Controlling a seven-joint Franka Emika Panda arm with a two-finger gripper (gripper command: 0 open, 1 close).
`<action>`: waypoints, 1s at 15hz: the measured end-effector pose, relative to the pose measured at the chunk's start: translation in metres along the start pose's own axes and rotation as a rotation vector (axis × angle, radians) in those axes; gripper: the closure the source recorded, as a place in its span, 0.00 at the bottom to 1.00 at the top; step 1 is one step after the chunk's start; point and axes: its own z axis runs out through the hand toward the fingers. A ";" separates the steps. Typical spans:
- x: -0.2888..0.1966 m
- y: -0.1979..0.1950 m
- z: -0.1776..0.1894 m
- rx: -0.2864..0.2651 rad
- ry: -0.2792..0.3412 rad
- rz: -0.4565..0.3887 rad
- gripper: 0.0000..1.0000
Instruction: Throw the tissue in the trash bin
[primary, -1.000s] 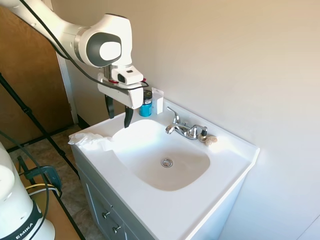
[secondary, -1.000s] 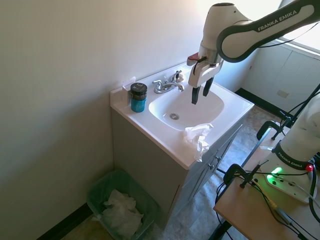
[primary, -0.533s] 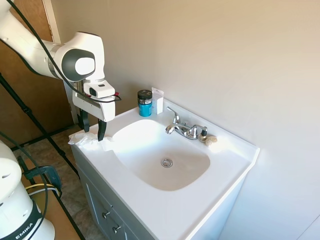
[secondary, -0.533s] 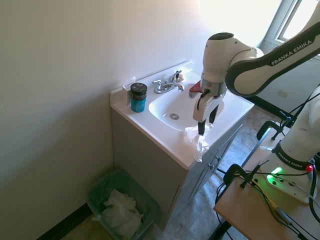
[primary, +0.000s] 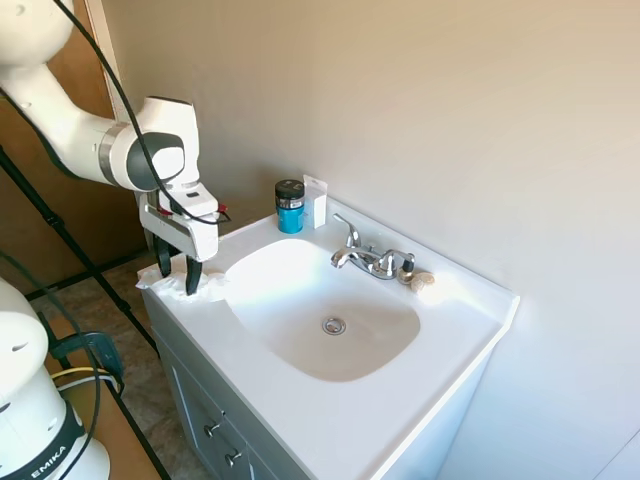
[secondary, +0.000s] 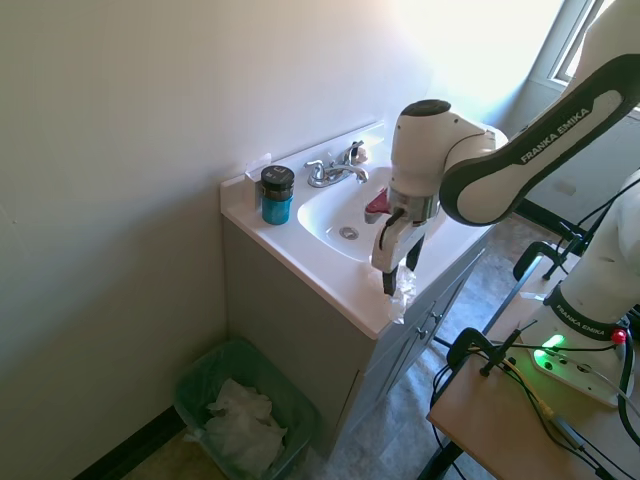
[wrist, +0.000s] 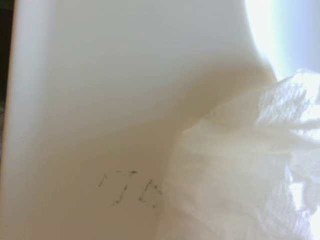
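Straddling the tissue (primary: 180, 284) on the sink's corner, the gripper (primary: 177, 279) hangs spread wide.

Bathroom corner, sunlight pouring in

A white-topped grey vanity (primary: 440, 400) is standing against beige walls (primary: 450, 120); a bright window (secondary: 590, 40) is flooding the tiled floor (secondary: 400, 440).

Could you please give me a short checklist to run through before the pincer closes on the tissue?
1. Pincer open: ok, fingers stand apart.
2. Fingers astride the tissue: ok, it seems, one at each side in the first exterior view.
3. Low enough to grip: cannot tell; tips look at counter level.
4. Tissue free of other things: ok, the blue jar and faucet stand apart.
5. Trash bin open: ok, on the floor beside the cabinet, paper already in it.
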 end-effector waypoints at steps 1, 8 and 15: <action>0.000 -0.001 0.004 -0.003 -0.003 -0.001 1.00; -0.002 -0.001 0.011 -0.013 -0.004 -0.009 1.00; 0.001 -0.005 0.005 0.006 0.004 -0.007 1.00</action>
